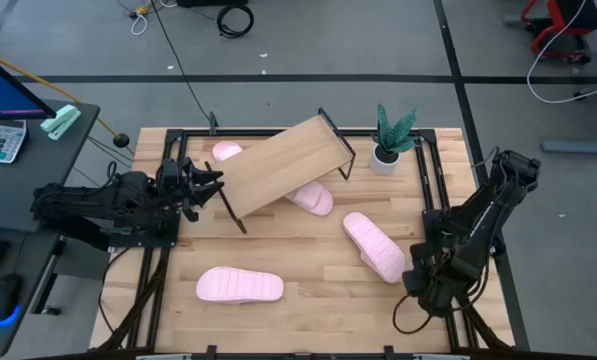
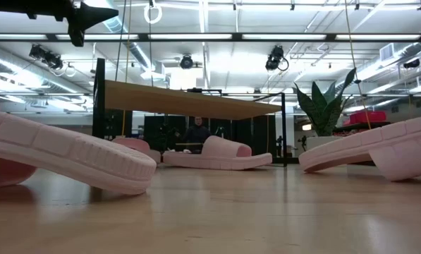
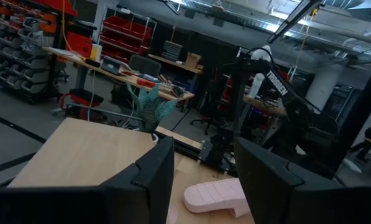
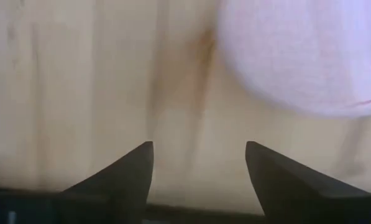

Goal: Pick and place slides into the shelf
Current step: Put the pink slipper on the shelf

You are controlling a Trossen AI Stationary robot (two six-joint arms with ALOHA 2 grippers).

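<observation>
Pale pink rubber slide sandal [image 1: 374, 246] just beside open right gripper [image 1: 419, 281]; slanted light-wood shelf [image 1: 283, 163] before open, empty left gripper [image 1: 210, 187].

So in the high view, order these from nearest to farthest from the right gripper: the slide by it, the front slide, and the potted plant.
From the right gripper, fingers open, at the table's right front:
1. Slide beside it, right of centre, just off the fingers.
2. Potted plant, back right corner.
3. Front slide, left of centre near the front edge.
</observation>
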